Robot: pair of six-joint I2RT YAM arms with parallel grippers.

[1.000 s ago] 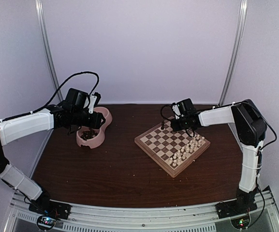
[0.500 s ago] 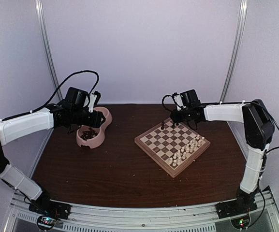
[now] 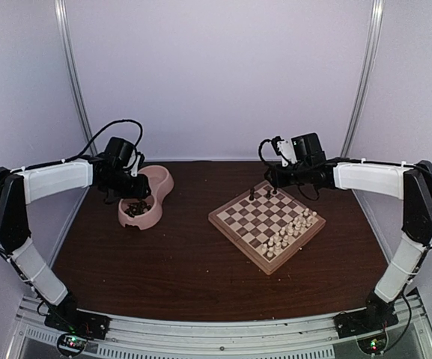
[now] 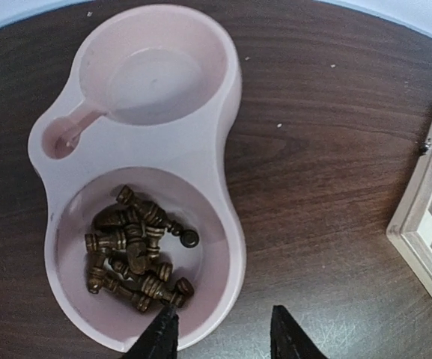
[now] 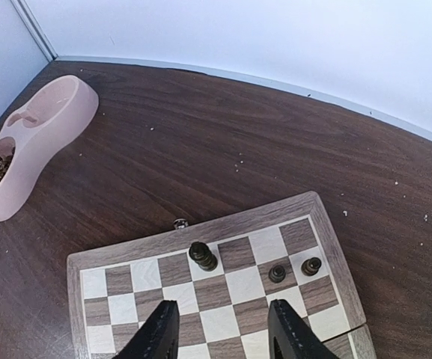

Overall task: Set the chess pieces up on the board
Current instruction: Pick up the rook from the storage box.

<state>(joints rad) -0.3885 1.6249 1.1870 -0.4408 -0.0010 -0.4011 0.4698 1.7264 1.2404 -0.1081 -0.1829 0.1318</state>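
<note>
- Chess pieces [image 3: 135,209] of dark wood lie mostly heaped in the near cup of the pink double bowl [image 3: 154,215], on the left of the tabletop [image 3: 163,262]. In the top view a few already stand at the far corner of the board [image 3: 236,244], opposite the pale chessmen [image 3: 290,232] ranked along its near-right side.
- In that same view the left claw [image 3: 128,193] hangs above the bowl, probably to fetch a piece. The right claw [image 3: 274,182] hovers over the board's far corner, where the dark side belongs.
- In the left wrist view the left claw [image 4: 223,333] is spread and pinches nothing, with one finger over the bowl's near rim [image 4: 227,247] and the other over bare tabletop. The pieces [image 4: 129,250] lie tangled on their sides. One round-headed piece sits apart at the heap's edge and is probably the easiest pick.
- In the right wrist view the right claw [image 5: 221,329] is spread and empty above the board [image 5: 163,243]. Three dark pieces stand upright beyond it: a taller one [image 5: 202,256] seemingly on the edge row, and two small ones [image 5: 277,273] a row nearer, like pawns.
</note>
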